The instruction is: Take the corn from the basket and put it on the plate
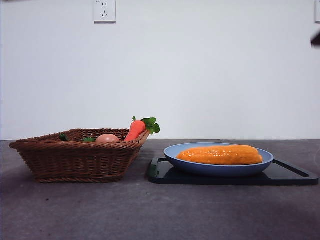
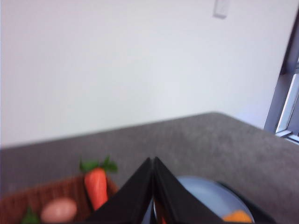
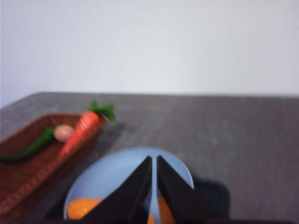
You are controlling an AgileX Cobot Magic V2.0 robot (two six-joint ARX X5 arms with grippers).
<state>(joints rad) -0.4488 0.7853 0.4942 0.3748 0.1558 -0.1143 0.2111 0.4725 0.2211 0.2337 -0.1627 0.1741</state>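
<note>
Table (image 1: 75,210): grey, matte, bearing all items.
Basket (image 1: 75,160): brown wicker, flared sides; no cob inside. Holds a carrot (image 1: 135,130) leaning on the rim nearest the plate, a peach-coloured ball (image 1: 107,138), and a green item, partly hidden.
Tray (image 1: 295,175): flat, black, just beside the basket, under the plate.
Plate (image 1: 220,169): blue, round, seated on the tray.
Corn (image 1: 220,155): lying inside the plate, long axis level and running across the front view. Placement judged done; only withdrawal would remain.
Right gripper (image 3: 154,161): jaws drawn together at the tips, holding nothing, drawn back out of the front view with the cob ahead of it and lower; the nearer arm.
Left gripper (image 2: 153,162): jaws pressed together, empty, drawn back out of the front view.
</note>
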